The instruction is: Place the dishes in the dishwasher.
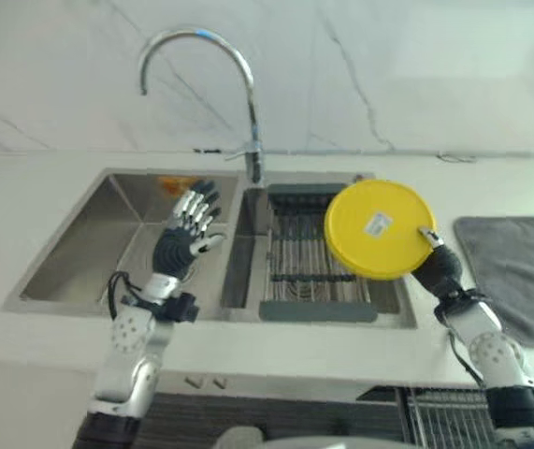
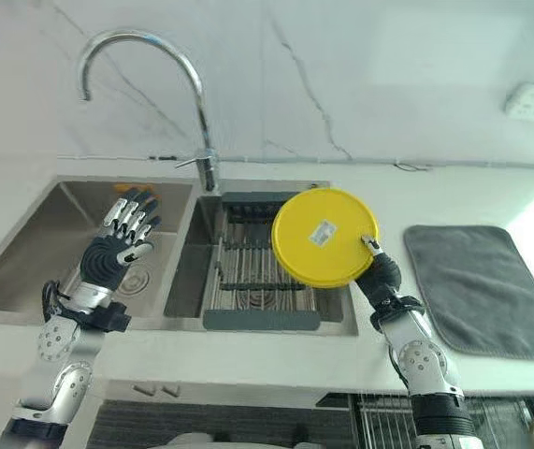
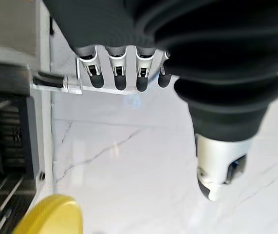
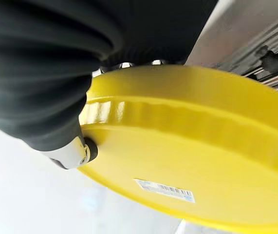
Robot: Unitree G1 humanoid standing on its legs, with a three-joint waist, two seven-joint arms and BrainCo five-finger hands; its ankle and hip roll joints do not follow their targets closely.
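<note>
One yellow plate (image 2: pixel 324 237) pinched at its rim between the right hand (image 2: pixel 380 270)'s thumb and fingers, tilted above the sink rack (image 2: pixel 248 271), left hand (image 2: pixel 117 243) with fingers spread straight over the one empty basin (image 2: pixel 33 253), holding nothing

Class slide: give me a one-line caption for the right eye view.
Right hand pinches a yellow plate above the sink rack; left hand open over the other basin.

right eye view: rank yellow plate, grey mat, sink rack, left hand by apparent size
1. grey mat
2. sink rack, partly hidden behind the plate, so unsure against the mat
3. yellow plate, pinched by the right hand and raised nearer the camera, so it looks bigger
4. left hand, open
</note>
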